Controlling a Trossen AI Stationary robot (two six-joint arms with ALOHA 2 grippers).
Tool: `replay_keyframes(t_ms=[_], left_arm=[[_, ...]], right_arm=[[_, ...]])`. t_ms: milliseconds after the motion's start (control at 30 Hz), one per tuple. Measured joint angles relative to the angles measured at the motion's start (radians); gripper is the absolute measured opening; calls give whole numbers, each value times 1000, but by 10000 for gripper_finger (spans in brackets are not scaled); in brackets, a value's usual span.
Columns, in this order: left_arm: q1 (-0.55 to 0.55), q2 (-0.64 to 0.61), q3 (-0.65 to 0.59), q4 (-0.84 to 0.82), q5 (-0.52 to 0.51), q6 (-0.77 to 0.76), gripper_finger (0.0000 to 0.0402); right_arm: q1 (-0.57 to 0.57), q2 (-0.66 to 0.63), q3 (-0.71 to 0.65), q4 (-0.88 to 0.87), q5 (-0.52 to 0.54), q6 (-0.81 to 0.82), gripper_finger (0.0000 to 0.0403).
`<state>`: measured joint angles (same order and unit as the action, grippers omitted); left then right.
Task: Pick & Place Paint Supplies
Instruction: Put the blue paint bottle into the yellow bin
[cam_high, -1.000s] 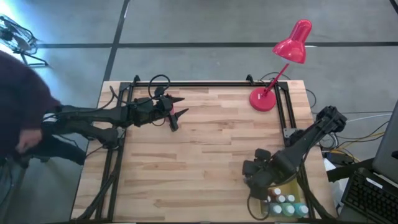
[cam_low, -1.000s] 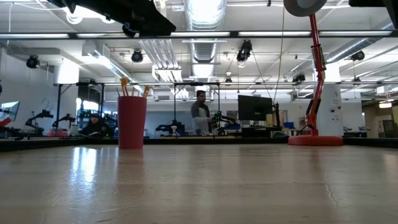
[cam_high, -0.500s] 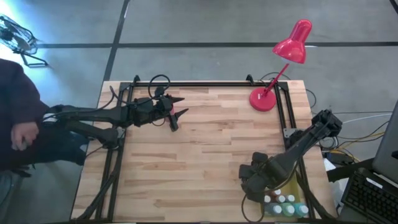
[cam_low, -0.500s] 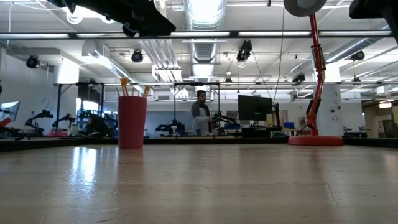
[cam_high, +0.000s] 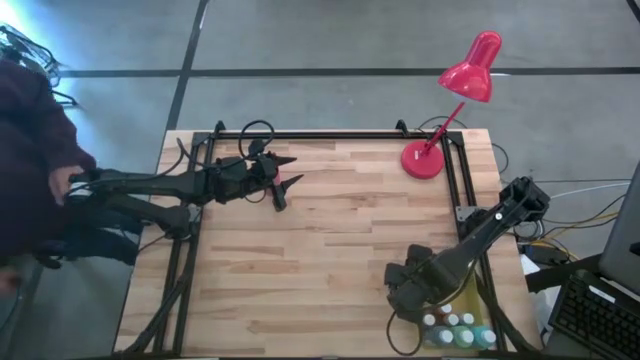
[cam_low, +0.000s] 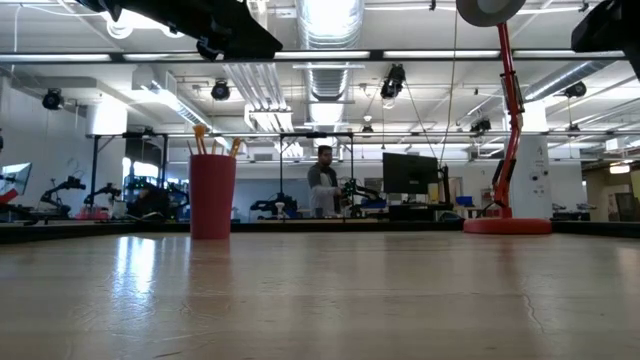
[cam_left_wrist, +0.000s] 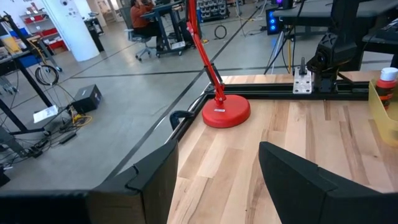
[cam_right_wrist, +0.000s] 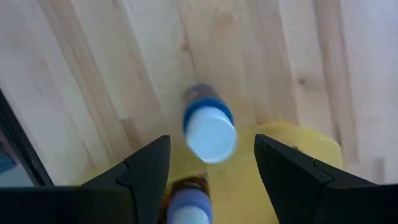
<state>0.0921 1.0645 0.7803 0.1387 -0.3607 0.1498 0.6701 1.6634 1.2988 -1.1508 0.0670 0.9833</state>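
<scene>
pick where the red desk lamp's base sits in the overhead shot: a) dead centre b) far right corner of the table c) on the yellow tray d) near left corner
B: the red desk lamp stands at the table's far right corner, well away from the yellow tray.

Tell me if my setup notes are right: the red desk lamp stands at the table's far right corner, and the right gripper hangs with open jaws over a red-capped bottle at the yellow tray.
One detail is wrong: the bottle under the right gripper has a white cap, not red, as the right wrist view shows. The rest holds: the red desk lamp stands at the far right corner, and the jaws are open over the yellow tray.
</scene>
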Motion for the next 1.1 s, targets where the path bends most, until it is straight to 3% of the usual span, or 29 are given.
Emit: replay_keyframes(t_ms=[467, 1100], left_arm=[[0, 0, 0, 0, 0, 0, 229], [0, 0, 0, 0, 0, 0, 229]], right_arm=[[-1, -1, -97, 119, 0, 8, 253], [-8, -1, -106, 147, 7, 64, 178]])
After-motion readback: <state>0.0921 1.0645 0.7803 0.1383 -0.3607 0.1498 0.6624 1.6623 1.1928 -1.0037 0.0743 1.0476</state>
